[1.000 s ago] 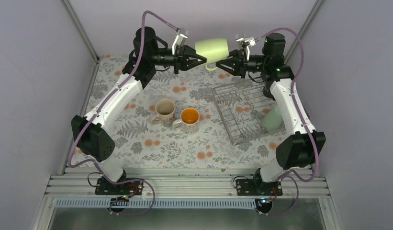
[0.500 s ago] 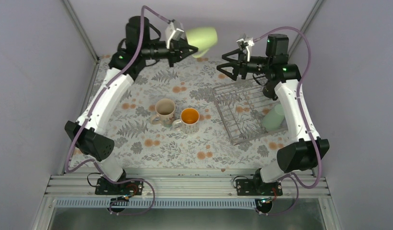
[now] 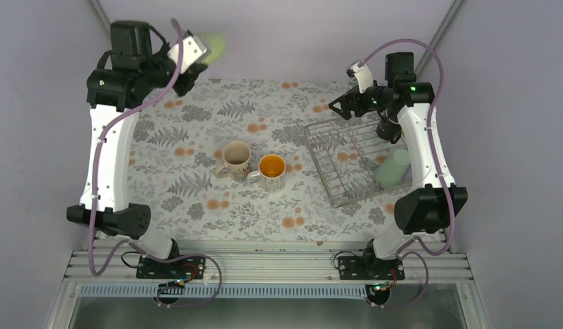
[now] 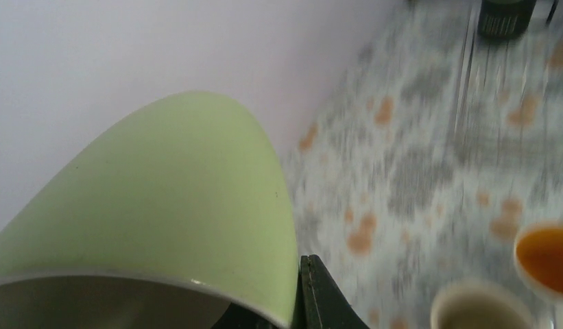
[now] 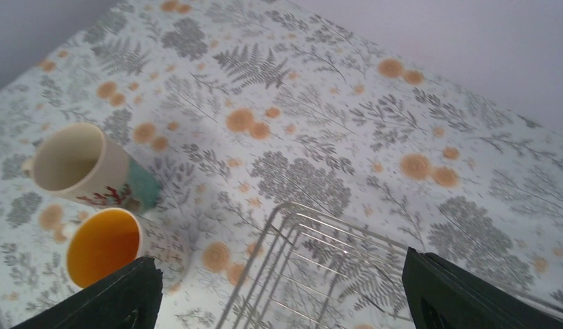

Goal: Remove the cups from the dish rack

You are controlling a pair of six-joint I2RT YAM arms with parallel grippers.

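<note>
Rack is sitting at the table's right, holding a tumbler partly hidden by the right arm. Left gripper is clamping the green mug by its rim, high beside the back wall, where it is risking a knock or a slip. Right gripper is hanging wide open and empty over the rack's far edge, well clear of its wires.

Left arm stretches high, far left, left gripper clamped on a pale green mug; right gripper stands wide, empty.

Fern-and-flower print tablecloth, pale lilac walls, aluminium base rail
</note>
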